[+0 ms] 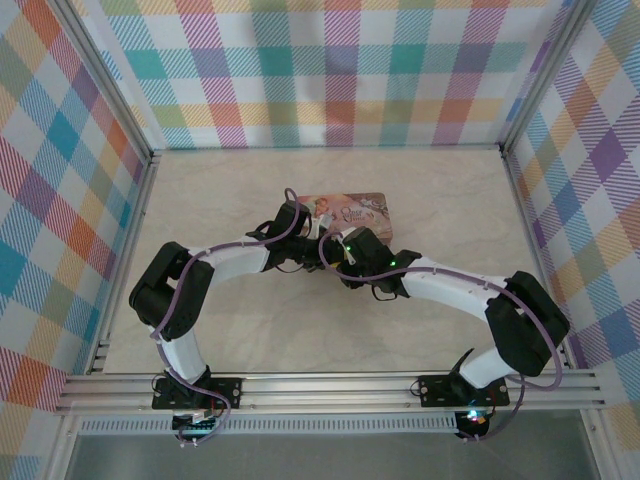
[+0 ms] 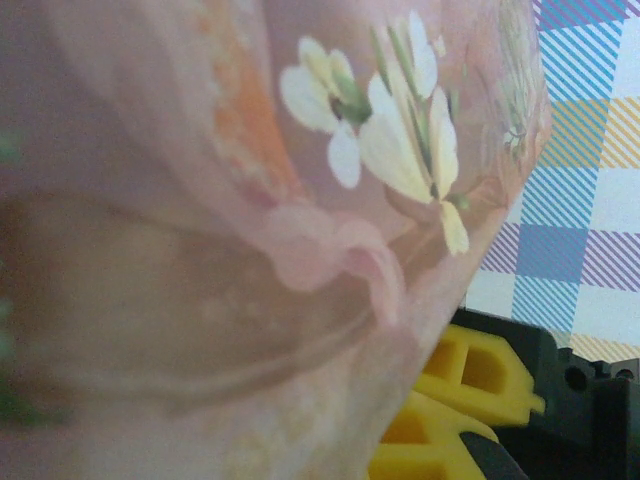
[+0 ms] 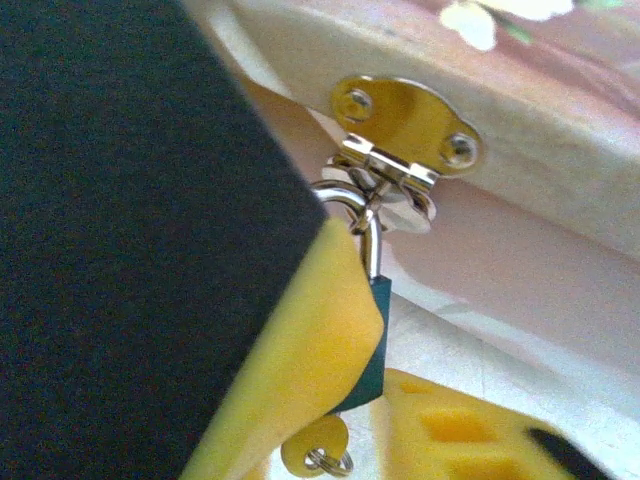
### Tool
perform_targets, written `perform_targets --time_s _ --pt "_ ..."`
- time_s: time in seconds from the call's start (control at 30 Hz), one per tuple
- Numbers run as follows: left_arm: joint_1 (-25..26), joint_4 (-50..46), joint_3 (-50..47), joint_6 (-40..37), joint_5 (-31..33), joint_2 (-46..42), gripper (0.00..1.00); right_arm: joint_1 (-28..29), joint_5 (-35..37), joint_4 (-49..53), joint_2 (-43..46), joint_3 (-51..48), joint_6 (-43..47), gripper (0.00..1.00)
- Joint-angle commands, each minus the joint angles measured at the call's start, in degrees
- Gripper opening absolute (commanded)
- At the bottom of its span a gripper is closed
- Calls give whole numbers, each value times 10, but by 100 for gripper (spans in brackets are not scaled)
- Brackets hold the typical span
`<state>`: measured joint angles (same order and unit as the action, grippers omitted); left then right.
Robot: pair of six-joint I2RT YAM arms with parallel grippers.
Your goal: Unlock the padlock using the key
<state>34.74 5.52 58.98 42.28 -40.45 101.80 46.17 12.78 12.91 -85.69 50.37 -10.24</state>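
The right gripper [image 3: 385,385] stands with its yellow fingers [image 3: 300,350] on either side of the padlock [image 3: 377,335], the gap between them narrow. Whether they actually pinch it cannot be told. In the right wrist view the padlock's teal body lies against the nearer finger and is partly hidden behind it. Its silvery shackle [image 3: 371,245] rises upright and hooks through the brass hasp [image 3: 405,125] on the side of the tin [image 3: 520,260]. A small ring [image 3: 328,461] hangs just below the padlock's body.

The left gripper [image 1: 293,222] is closed tight against the middle of the tin's near long side. What it grips, if anything, cannot be made out. Its wrist camera sits so close that the tin's pink, flower-painted surface [image 2: 200,250] is blurred. Yellow finger pieces [image 2: 480,372] lie just beside the tin's lower edge there. Whose they are is unclear.

From above, the two grippers meet at the near long side of the tin, the right gripper [image 1: 345,243] just beside the left. The tin lies flat near the middle of the pale table [image 1: 450,200]. Both white arms bow outward from their bases at the near rail, and purple cables run along them. Plaid walls [image 1: 340,70] in pastel colours enclose the table on three sides.
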Motion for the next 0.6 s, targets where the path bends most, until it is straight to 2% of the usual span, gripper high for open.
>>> perform_targets --time_s 0.0,0.07,0.17,0.23,0.3,0.33,0.4,0.57 --pt "-3 10 9 0 -37 -26 0 -3 -3 -10 -6 -2 0 18" --pt "-3 10 9 -1 -37 -27 0 -3 -5 -9 -6 -1 1 5" --pt "-3 9 8 -2 -37 -28 0 -3 -7 -12 -4 -5 3 1" --pt "-3 8 7 -2 -35 -27 0 -4 -6 -10 -3 -5 3 10" --pt "-3 6 4 -3 -34 -25 0 -4 -4 -10 -1 -7 -2 31" --pt "-3 1 2 -6 -30 -25 0 -4 -3 -11 2 -10 -5 36" --pt "-3 -5 -1 -12 -22 -24 0 -4 -1 -11 9 -17 -8 40" --pt "-2 -12 -22 -23 0 -24 3 -4 -3 -3 44 -42 -22 41"
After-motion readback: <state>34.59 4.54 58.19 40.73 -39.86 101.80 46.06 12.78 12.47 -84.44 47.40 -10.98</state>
